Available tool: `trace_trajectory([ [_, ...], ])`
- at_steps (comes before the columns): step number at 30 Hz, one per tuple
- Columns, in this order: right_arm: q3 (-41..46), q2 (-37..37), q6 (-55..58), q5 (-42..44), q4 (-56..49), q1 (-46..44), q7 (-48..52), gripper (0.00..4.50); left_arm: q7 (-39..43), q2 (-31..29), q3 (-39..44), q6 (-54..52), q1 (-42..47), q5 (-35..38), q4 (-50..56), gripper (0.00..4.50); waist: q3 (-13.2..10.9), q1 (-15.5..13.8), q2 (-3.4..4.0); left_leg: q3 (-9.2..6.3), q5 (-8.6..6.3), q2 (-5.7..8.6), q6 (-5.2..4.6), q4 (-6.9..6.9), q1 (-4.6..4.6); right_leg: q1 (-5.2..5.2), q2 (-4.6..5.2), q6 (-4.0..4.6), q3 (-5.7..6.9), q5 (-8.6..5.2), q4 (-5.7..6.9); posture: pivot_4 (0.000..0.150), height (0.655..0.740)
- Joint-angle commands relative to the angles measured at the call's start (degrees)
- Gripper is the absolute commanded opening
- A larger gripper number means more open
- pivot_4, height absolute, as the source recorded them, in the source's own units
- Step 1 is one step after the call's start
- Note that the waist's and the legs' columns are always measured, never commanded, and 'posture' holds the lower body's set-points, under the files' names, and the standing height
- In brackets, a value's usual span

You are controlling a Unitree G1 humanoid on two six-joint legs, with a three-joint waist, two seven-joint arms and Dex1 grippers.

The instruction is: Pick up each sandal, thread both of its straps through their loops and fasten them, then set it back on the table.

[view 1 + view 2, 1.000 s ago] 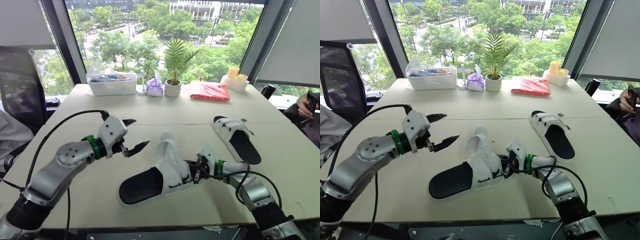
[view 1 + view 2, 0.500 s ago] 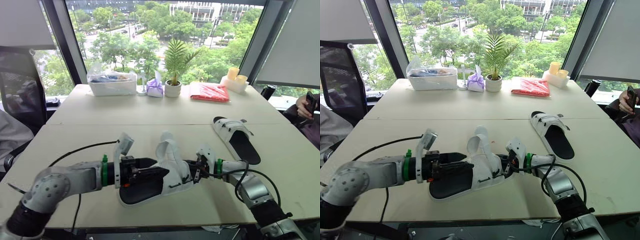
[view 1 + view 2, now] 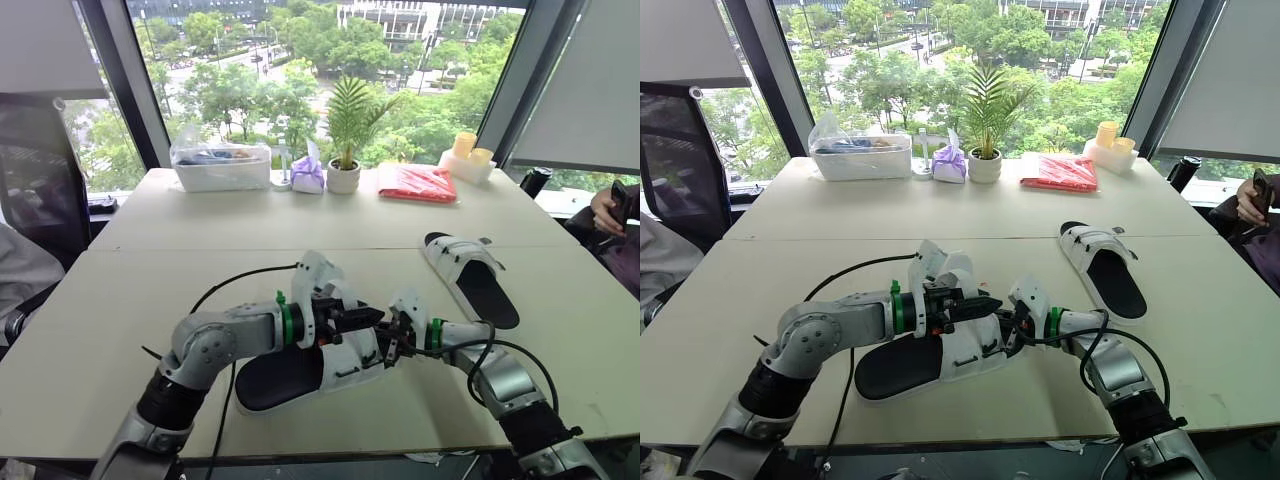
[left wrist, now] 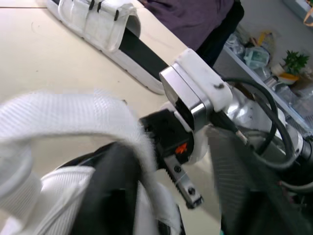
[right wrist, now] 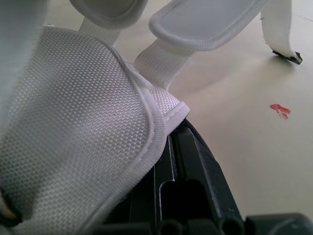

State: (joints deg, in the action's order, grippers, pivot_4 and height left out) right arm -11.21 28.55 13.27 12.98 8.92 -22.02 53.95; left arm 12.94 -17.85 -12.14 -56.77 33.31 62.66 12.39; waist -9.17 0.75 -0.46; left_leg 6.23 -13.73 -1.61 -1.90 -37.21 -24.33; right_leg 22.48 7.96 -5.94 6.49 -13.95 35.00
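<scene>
White-strapped sandal [image 3: 285, 375] lies on the table [image 3: 180, 250], near the front edge. Among its raised straps sits the left end effector [image 3: 365, 318], fingers spread, with one strap [image 4: 73, 110] draped over a finger. On the opposite side the right end effector [image 3: 396, 342] pinches the fabric upper. Well apart, to the right, rests the second sandal [image 3: 472, 272].

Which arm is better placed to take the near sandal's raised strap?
Left, likely: the left gripper sits at the near sandal's raised strap; the right gripper is against its side.
</scene>
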Motion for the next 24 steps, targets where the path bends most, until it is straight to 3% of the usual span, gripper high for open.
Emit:
trace_trajectory([
  [1, -2.2, -0.1, 2.9, -3.8, 3.7, 2.6, -2.1, 0.00, -1.5, 2.2, 2.5, -1.2, 0.1, -0.6, 0.5, 0.09, 0.0, -0.1, 0.00, -0.01, 0.01, -0.02, 0.02, 0.02, 0.00, 0.00, -0.06, 0.01, 0.00, 0.00, 0.01, 0.150, 0.7400],
  [5, -2.0, -0.1, 2.9, -3.9, 3.7, 2.7, -2.1, 0.00, 0.1, 1.5, 5.2, -3.0, 1.0, 0.0, 1.6, 0.03, 0.0, -0.1, 0.00, -0.01, 0.04, -0.06, 0.07, 0.01, 0.00, 0.04, -0.16, 0.06, 0.01, 0.00, 0.01, 0.150, 0.7400],
  [13, -2.5, -0.2, 2.5, -4.2, 4.6, 2.1, -1.6, 0.00, 8.4, -4.0, 12.0, -15.4, 5.6, 12.2, -3.9, 0.03, 0.0, 0.0, 0.00, -0.04, 0.04, -0.08, 0.08, 0.01, 0.00, 0.25, -0.19, 0.10, 0.02, -0.02, 0.00, 0.150, 0.7400],
  [24, -2.7, -0.4, 2.9, -4.1, 4.2, 2.3, -1.8, 0.00, 15.0, -4.7, 8.2, -14.1, 4.9, 2.5, -4.1, 0.03, 0.0, 0.0, 0.00, -0.04, 0.05, -0.11, 0.12, 0.05, -0.01, 0.28, -0.16, 0.14, 0.01, -0.02, -0.02, 0.150, 0.7400],
])
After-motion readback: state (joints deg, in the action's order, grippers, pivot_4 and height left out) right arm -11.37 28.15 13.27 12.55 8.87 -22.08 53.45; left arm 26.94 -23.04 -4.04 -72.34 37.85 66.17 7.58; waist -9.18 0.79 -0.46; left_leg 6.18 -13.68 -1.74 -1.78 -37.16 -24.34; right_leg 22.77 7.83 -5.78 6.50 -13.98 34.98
